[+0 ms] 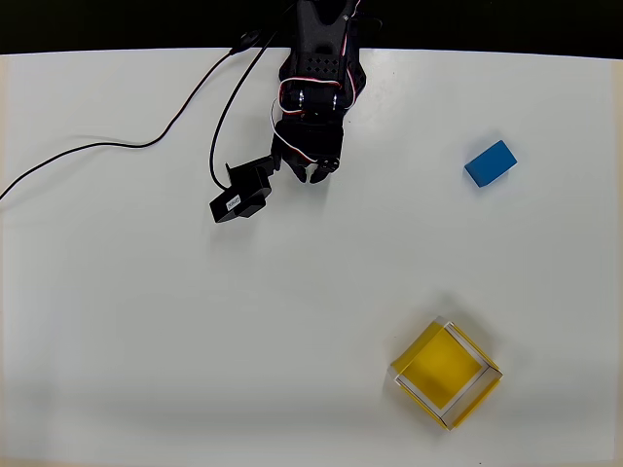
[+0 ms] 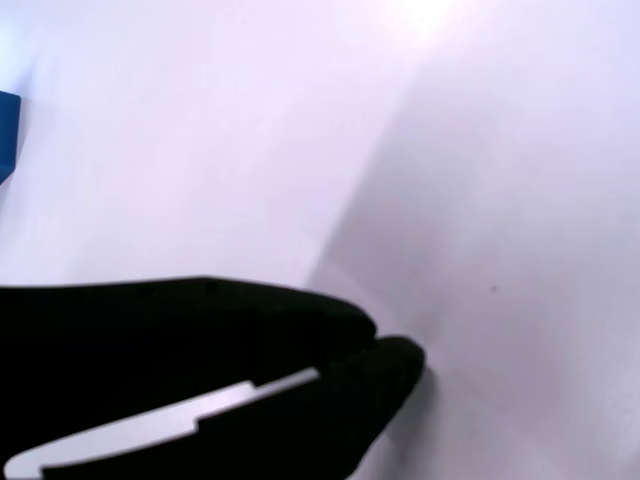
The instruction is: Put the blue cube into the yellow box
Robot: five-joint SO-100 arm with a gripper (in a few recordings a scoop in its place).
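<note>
A black robot arm hangs over a white bench (image 1: 117, 321) at the twelve o'clock edge of the overhead view, its tool (image 1: 313, 173) pressed together and holding nothing. The blue cube (image 1: 490, 162) lies flat on the bench toward two o'clock, well apart from the tool, while the yellow box (image 1: 447, 374) sits open-topped and empty toward five o'clock, turned corner-on. A black cable (image 1: 146, 144) trails off toward nine o'clock.

The job appears to be at its opening step, the reach for the cube. The next move likely calls for swinging the arm toward the cube, spreading the fingers and coming down square to its slanted sides.

The overhead view gives the whole layout: arm, cube and box together. The wrist view instead shows the closed dark fingertips (image 2: 385, 365) up close over bare bench, with a sliver of the blue cube (image 2: 8, 130) at its nine o'clock edge.
</note>
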